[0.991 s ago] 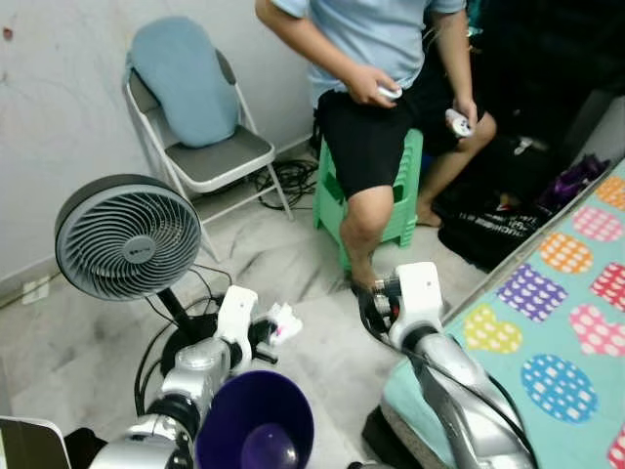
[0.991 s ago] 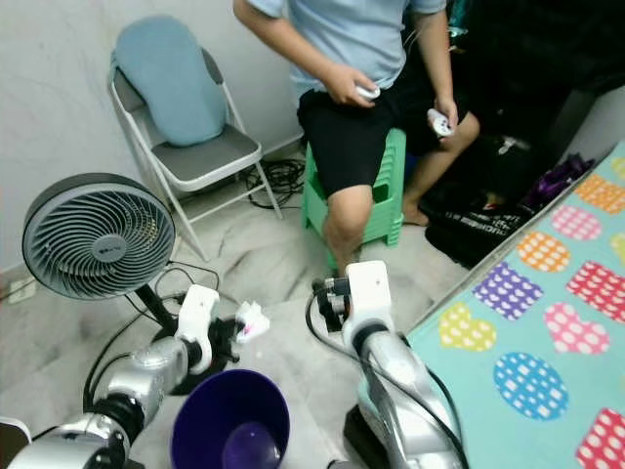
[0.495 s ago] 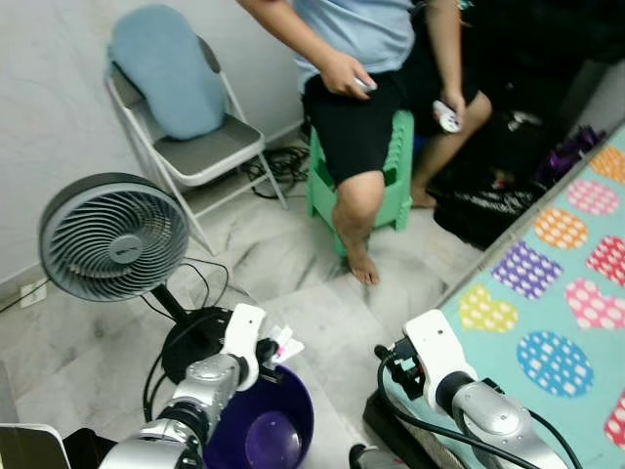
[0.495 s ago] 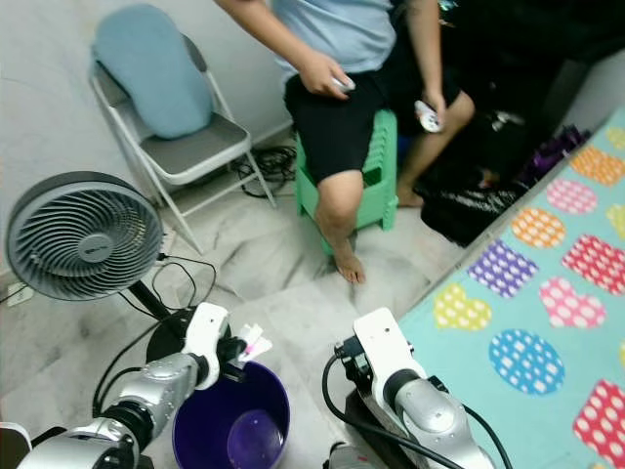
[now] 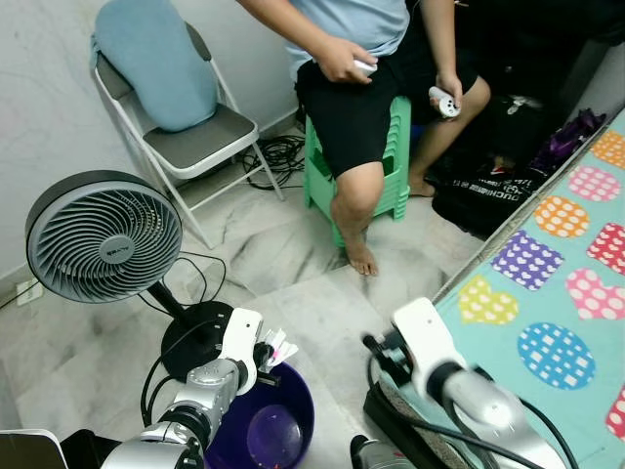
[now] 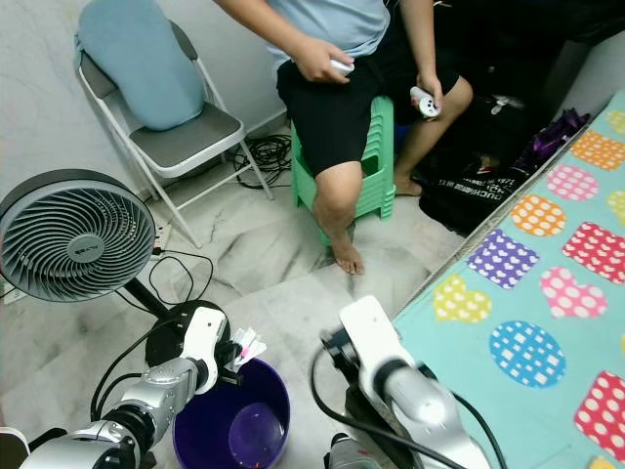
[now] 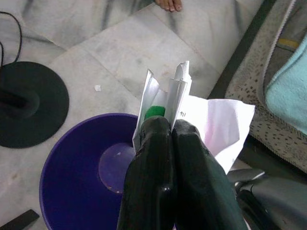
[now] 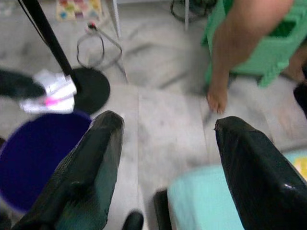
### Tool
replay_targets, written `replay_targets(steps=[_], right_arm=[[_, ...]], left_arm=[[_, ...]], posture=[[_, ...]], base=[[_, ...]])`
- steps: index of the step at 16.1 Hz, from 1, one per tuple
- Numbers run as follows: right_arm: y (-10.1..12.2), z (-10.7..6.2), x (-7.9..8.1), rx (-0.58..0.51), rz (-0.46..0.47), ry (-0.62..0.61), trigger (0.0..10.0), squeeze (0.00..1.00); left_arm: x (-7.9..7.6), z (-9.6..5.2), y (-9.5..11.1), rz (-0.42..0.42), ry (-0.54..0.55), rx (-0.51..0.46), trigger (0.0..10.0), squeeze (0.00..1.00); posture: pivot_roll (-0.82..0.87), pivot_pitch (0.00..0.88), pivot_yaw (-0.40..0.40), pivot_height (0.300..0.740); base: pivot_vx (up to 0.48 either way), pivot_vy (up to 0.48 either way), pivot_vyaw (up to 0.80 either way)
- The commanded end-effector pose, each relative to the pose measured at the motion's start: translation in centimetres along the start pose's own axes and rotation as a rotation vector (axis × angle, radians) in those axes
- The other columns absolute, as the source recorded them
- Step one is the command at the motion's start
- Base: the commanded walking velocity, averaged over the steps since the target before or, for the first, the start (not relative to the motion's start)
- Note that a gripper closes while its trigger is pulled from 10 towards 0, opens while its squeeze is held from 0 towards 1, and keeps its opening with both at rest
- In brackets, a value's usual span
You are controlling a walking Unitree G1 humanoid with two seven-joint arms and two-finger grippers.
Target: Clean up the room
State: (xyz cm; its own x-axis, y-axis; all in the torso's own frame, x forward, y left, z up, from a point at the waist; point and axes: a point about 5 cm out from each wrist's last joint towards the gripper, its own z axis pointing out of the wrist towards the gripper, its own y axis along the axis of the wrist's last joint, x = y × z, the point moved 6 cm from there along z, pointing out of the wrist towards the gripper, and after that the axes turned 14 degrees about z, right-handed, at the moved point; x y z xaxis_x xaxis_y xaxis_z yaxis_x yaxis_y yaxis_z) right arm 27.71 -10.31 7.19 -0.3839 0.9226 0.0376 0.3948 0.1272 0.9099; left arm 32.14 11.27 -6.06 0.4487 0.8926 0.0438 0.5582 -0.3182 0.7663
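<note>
My left claw [image 7: 170,125] is clamped on a crumpled white paper wrapper with pink and green print [image 7: 192,112], holding it just above the rim of the round purple plastic bin [image 7: 67,143]. The wrapper looks feather-light, limp and crushable, so a pinch at its folded middle should do. My right claw [image 8: 165,143] hangs open beside the bin, holding nothing.

Grey-veined marble floor [image 5: 293,254] meets a pale wall [image 5: 49,147]. A folding chair [image 5: 190,147] carrying a blue cushion [image 5: 156,59] stands against it, beside a grey fan [image 5: 103,239] on a black base. A person sits on a green stool [image 5: 395,147]. A bed [image 5: 576,313] with a heart-patterned teal cover lies at right.
</note>
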Motion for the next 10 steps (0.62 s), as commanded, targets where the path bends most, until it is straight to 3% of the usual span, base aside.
replay_targets(steps=[1, 4, 10], right_arm=[[-0.3, 0.3, 0.8, 0.008, -0.008, 0.031, 10.0, 0.0], [-0.2, 0.4, 0.7, 0.0, -0.005, 0.026, 10.0, 0.0], [-0.2, 0.4, 0.6, -0.013, 0.007, 0.014, 10.0, 0.0]], left_arm=[[1.1, -0.2, -0.1, -0.007, 0.034, 0.005, 10.0, 0.0], [1.1, -0.3, -0.5, 0.001, 0.037, 0.017, 10.0, 0.0], [-0.4, -0.3, -1.9, 0.067, -0.011, 0.066, 10.0, 0.0]], posture=[[-0.37, 0.114, 0.124, 0.74], [-0.38, 0.109, 0.127, 0.74], [-0.41, 0.115, 0.133, 0.74]], base=[[0.0, 0.0, 0.59], [0.0, 0.0, 0.74], [0.0, 0.0, 0.0]])
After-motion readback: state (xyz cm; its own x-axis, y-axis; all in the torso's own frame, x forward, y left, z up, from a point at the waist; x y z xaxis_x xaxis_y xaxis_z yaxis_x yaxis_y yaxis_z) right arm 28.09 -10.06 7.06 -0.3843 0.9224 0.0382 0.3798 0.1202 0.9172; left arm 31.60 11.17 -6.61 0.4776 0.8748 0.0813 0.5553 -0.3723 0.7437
